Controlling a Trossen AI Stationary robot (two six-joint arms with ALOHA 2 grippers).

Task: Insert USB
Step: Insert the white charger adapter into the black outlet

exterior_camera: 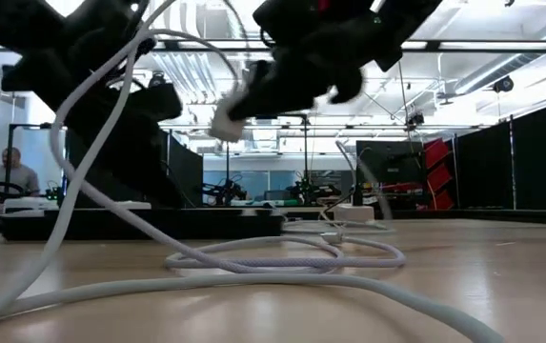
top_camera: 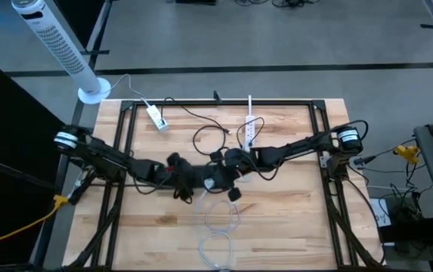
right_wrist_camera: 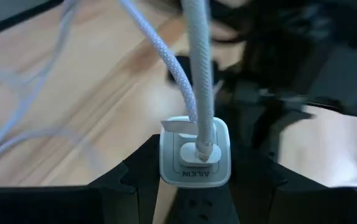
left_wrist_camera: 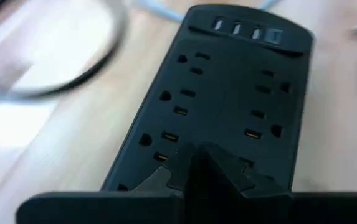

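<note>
- My right gripper (right_wrist_camera: 195,186) pinches a white charger (right_wrist_camera: 196,152) between its two fingers, holding it by the sides; the block reads "ALKIN" on its face.
- A white braided cable (right_wrist_camera: 198,74) is plugged into the charger's face and runs straight away from my right fingers, with a second strand of it looping off beside it.
- My left gripper (left_wrist_camera: 198,171) is closed on the near end of a black strip (left_wrist_camera: 228,93), its fingers meeting over the strip's top face.
- Ahead of my left fingers the strip shows two rows of outlets, and at its far end a row of USB ports (left_wrist_camera: 247,29).
- In the high view my two grippers meet near the table's middle, left gripper (top_camera: 180,175) just beside right gripper (top_camera: 227,175), charger and strip close together and lifted off the wood.
- Toward the front edge from both grippers, the white cable (top_camera: 220,219) lies in loose loops on the table (top_camera: 292,219).
- Beyond my right gripper lies a white strip (top_camera: 249,130); beyond my left, a small white adapter (top_camera: 156,116).
- Off the far left corner stands a tower fan (top_camera: 61,49).
</note>
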